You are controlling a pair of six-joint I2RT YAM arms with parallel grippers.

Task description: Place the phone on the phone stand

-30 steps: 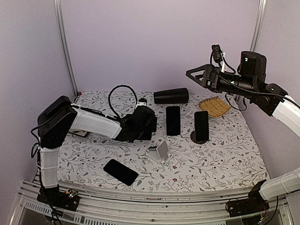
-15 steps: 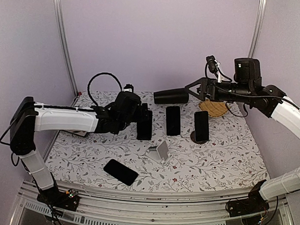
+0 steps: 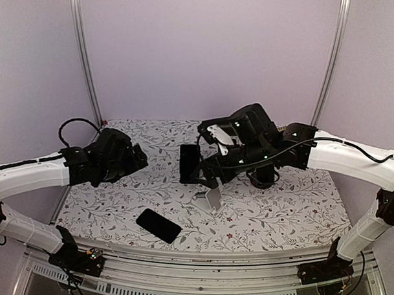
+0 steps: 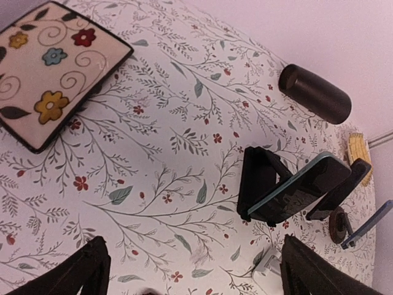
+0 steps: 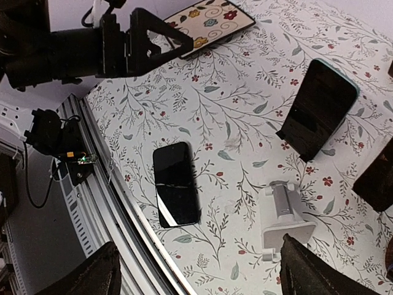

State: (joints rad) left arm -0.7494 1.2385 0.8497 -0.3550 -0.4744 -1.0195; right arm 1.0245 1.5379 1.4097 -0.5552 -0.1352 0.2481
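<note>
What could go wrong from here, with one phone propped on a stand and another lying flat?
1. The right gripper, open and empty, hangs high above the table near the propped phone on its black stand; a careless swing could knock it off.
2. The flat phone lies near the table's front edge; a scraping grasp might slide it off instead of lifting it.

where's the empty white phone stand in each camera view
top external: the white plastic phone stand sits near the centre of the table.
left wrist: only its tip shows, at the bottom edge, right of centre.
right wrist: lower right, seen from above.
shared landmark: the black phone leaning on a black stand, close by in all three views.
</note>
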